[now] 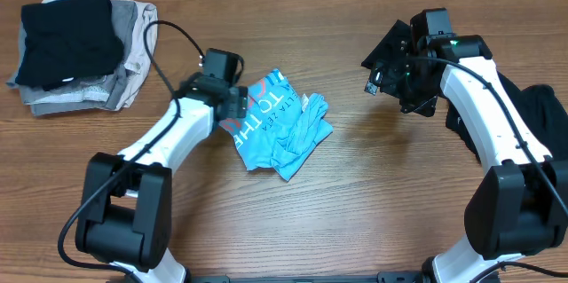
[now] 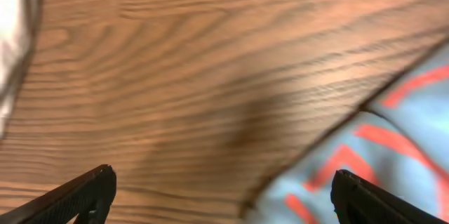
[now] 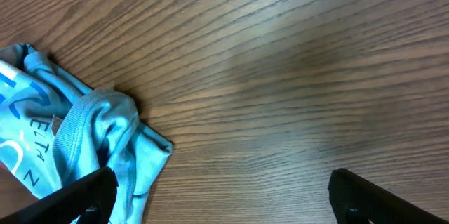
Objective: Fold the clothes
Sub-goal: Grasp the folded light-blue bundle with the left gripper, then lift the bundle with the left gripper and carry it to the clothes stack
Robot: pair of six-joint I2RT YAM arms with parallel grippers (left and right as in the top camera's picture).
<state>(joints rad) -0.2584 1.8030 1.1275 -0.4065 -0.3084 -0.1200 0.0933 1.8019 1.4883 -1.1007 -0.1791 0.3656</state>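
- While both arms reached in over it, the wooden table (image 1: pixel 355 194) lay under everything, its grain running across all three views
- The left arm (image 1: pixel 169 137) came up from the near left corner towards the middle of the table; the right arm (image 1: pixel 488 114) rose from the near right corner and bent inward
- A folded pile (image 1: pixel 120 83) of grey and beige clothes sat at the far left corner, well apart from both arms
- The light blue T-shirt (image 1: pixel 284 128) lay crumpled at the middle of the table, white print and coral-red lettering showing, its collar bunched on the right side
- A black garment (image 1: pixel 67 39) rested on top of the folded pile
- A dark cloth (image 1: pixel 541 119) showed at the right edge, partly hidden behind the right arm
- The left gripper (image 2: pixel 224 194) stood with jaws spread wide and nothing between them, at the shirt's left edge; one finger was over the lettered cloth, the other over bare wood, and whether it touched the cloth could not be told
- The right gripper (image 3: pixel 224 196) was likewise spread wide and empty, over bare wood to the right of the shirt and apart from it
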